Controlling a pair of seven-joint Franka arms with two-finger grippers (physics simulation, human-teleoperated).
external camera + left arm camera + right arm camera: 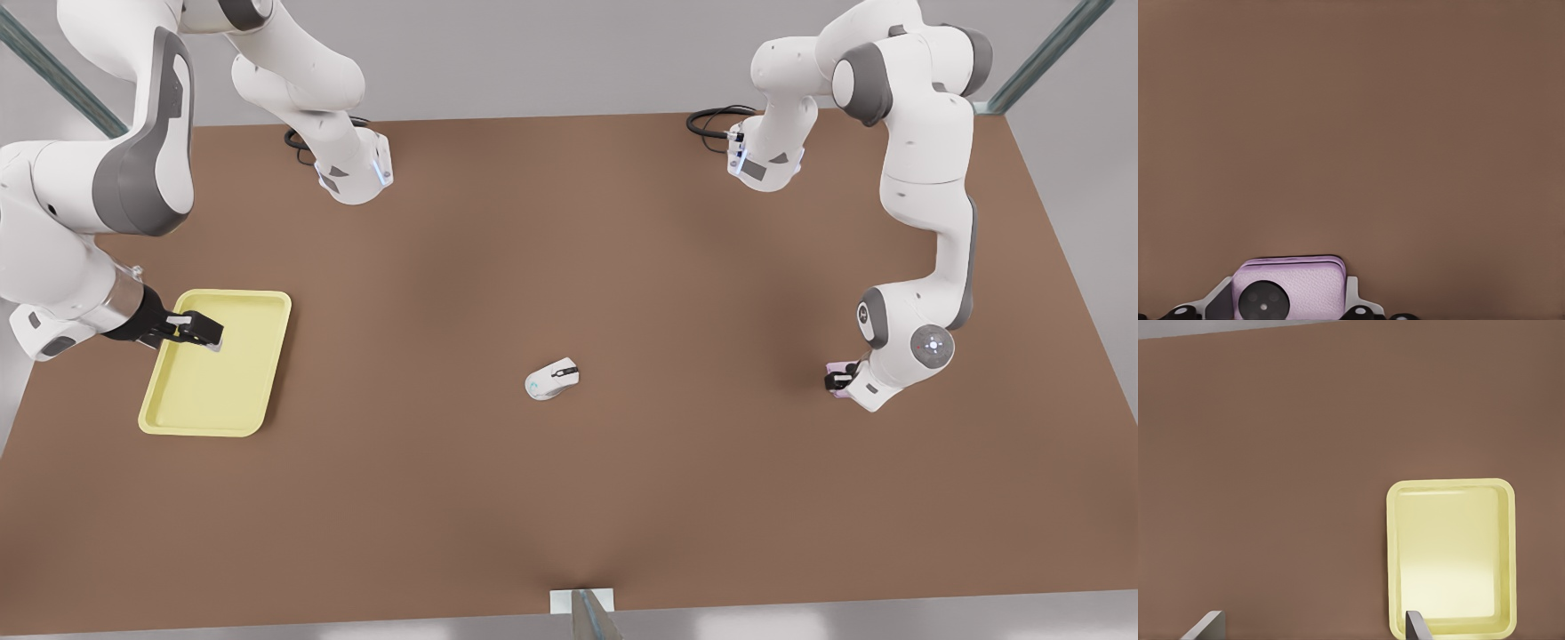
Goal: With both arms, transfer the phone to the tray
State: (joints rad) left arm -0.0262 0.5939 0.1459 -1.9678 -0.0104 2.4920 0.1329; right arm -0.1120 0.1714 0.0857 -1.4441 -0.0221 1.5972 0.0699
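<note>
Nearest your left gripper (837,380), at the front view's right, you have the phone (1288,288): the fingers (1218,299) stand one on each side of the pale lilac slab, closed in on it, and one black round circle on its face looks up at the wrist camera. In the front view only a sliver of the phone shows beside the black gripper, low over the brown table (569,498); you cannot tell whether it is lifted or resting on the surface.

The relation to mind is this: the tray (233,411) lies well apart from the phone, across the table toward the front view's left. Between them sits a white computer mouse (552,379), near the table's middle and roughly on the straight line between phone and tray.

Your right gripper (197,331) is far nearer the tray; it hangs over the tray's near-corner area with its fingers (1417,627) spread wide and nothing between them. The tray's long axis runs away from that gripper in the right wrist view.

I judge a handover somewhere mid-table likely. No brand, label or writing can be read on anything.
</note>
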